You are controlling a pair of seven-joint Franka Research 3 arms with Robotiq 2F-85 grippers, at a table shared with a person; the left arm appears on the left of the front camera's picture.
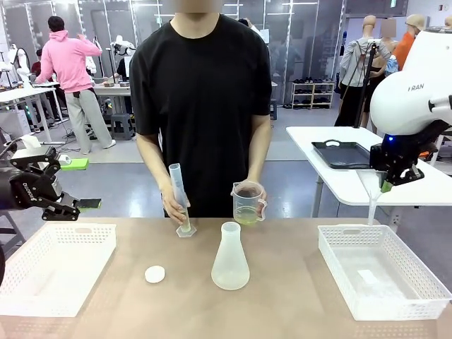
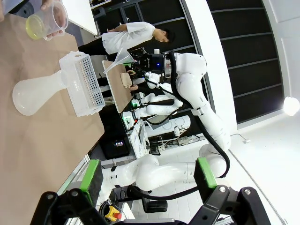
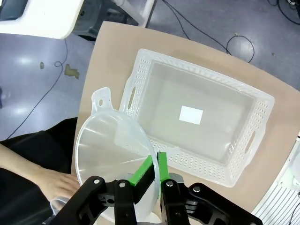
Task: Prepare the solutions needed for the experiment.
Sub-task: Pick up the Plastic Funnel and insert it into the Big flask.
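Note:
The solutions show as pale yellow-green liquid (image 1: pixel 246 218) in the bottom of a clear beaker (image 1: pixel 248 203) that the person holds above the table's far edge, also seen in the left wrist view (image 2: pixel 35 27). The person's other hand tilts a graduated cylinder (image 1: pixel 179 194) whose foot rests on the table. A translucent conical flask (image 1: pixel 230 258) stands mid-table. My right gripper (image 1: pixel 387 185) is shut on the rim of a clear funnel (image 3: pixel 110 154), high above the right basket. My left gripper (image 1: pixel 73 207) hangs open, with nothing in it, over the table's left edge.
A white basket (image 1: pixel 53 265) lies at the left and another white basket (image 1: pixel 381 272) at the right. A small white round cap (image 1: pixel 155 274) sits left of the flask. A second table with a black tray (image 1: pixel 342 154) stands behind on the right.

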